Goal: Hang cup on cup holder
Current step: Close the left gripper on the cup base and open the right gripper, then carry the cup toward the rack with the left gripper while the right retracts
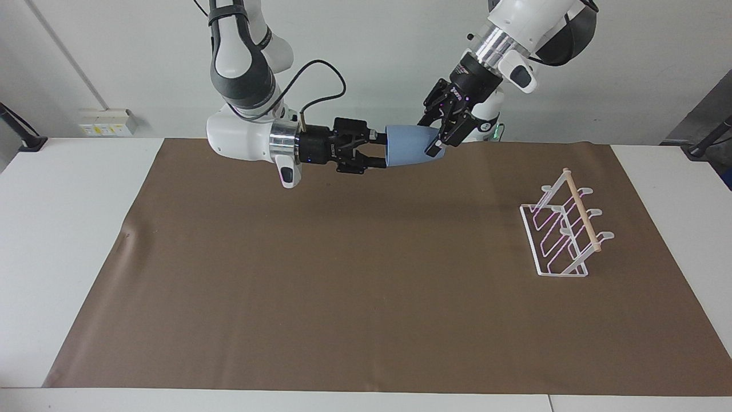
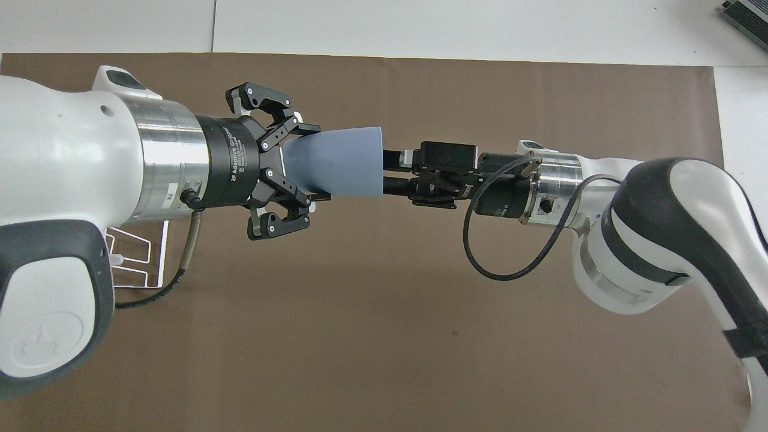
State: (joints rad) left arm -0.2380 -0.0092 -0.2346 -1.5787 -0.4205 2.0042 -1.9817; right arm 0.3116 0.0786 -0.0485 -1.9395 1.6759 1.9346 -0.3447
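The light-blue cup (image 1: 409, 146) lies on its side in the air over the middle of the mat, and also shows in the overhead view (image 2: 342, 162). My left gripper (image 1: 437, 134) is shut on its narrow base end (image 2: 312, 162). My right gripper (image 1: 377, 151) is open, its fingertips spread at the cup's wide rim (image 2: 393, 171). The cup holder (image 1: 563, 229) stands on the mat toward the left arm's end of the table. In the overhead view the cup holder (image 2: 135, 252) is mostly hidden under the left arm.
A brown mat (image 1: 343, 274) covers most of the white table (image 1: 57, 229). A black cable (image 2: 498, 264) loops from the right wrist.
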